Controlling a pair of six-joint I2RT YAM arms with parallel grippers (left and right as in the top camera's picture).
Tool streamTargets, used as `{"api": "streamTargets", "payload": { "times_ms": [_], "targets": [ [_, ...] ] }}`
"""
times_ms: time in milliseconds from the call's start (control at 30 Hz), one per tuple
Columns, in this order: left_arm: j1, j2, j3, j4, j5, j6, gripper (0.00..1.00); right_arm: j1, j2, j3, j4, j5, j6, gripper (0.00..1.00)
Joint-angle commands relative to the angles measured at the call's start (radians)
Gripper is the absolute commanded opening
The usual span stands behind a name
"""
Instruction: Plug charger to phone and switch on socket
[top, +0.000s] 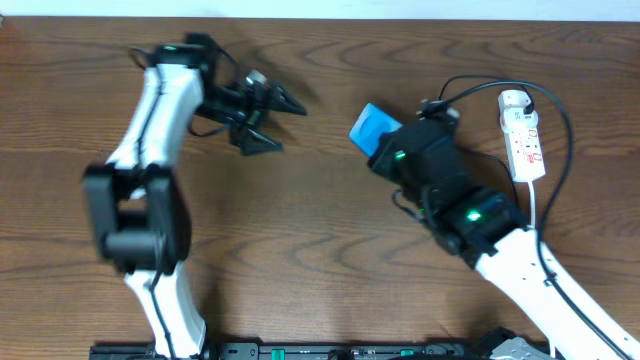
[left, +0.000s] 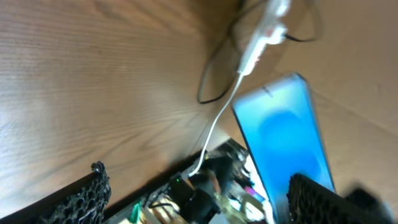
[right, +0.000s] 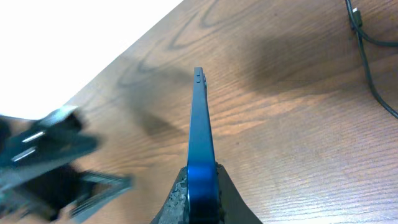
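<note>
My right gripper (top: 392, 140) is shut on the phone (top: 374, 128) and holds it above the table, blue screen up. In the right wrist view the phone (right: 200, 124) stands edge-on between the shut fingers of that gripper (right: 202, 193). The left gripper (top: 268, 118) hovers open and empty to the phone's left, well apart from it. From the left wrist, the phone (left: 286, 137) shows beyond the spread fingers of the left gripper (left: 199, 202). The white socket (top: 522, 135) lies at the far right. The charger's thin black cable (top: 560, 110) loops around it.
The socket's white cord (top: 534, 205) runs toward the right arm's base. The black cable (right: 367, 50) lies on the wood to the right of the held phone. The blurred left gripper (right: 50, 162) shows at the left of the right wrist view.
</note>
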Motion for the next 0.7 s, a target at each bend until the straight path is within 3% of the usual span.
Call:
{"api": "streamTargets", "payload": {
  "times_ms": [0,200,333,500,667],
  "targets": [
    [0.033,-0.224,0.01,-0.061,-0.138,0.123,0.91,-0.084,-0.017,0.014,0.003,-0.222,-0.036,0.01],
    [0.021,-0.513,0.01,-0.195,-0.548,0.136,0.91,-0.165,-0.017,-0.042,0.029,-0.37,-0.036,0.01],
    [-0.024,-0.711,0.008,-0.318,-0.77,0.135,0.91,-0.185,-0.017,-0.143,0.157,-0.441,-0.035,0.01],
    [-0.064,-0.954,-0.044,-0.371,-0.849,0.107,0.91,-0.208,-0.017,-0.271,0.38,-0.56,-0.016,0.01],
    [-0.063,-1.2,-0.198,-0.302,-0.849,-0.027,0.91,-0.21,-0.017,-0.323,0.48,-0.593,0.019,0.01]
  ]
}}
